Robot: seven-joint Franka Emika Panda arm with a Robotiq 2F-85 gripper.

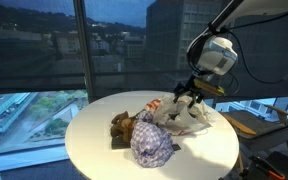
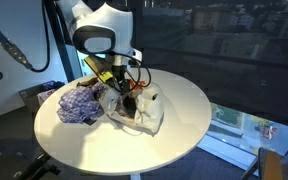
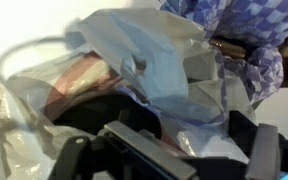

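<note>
The gripper [image 1: 189,98] hangs over the crumpled translucent white plastic bag [image 1: 187,119] on the round white table [image 1: 89,140], fingers [image 3: 267,150] spread wide, gripping nothing; whether the tips touch the plastic cannot be told. The bag lies against a blue-and-white checked cloth [image 1: 152,143], which partly hides a brown soft object [image 1: 121,125] too small to identify. In the wrist view the bag's contents are a dark, pinkish blur.

The plastic bag [image 3: 154,60] hides its contents, and the wrist view's edge crops the checkered cloth [image 3: 252,25].
</note>
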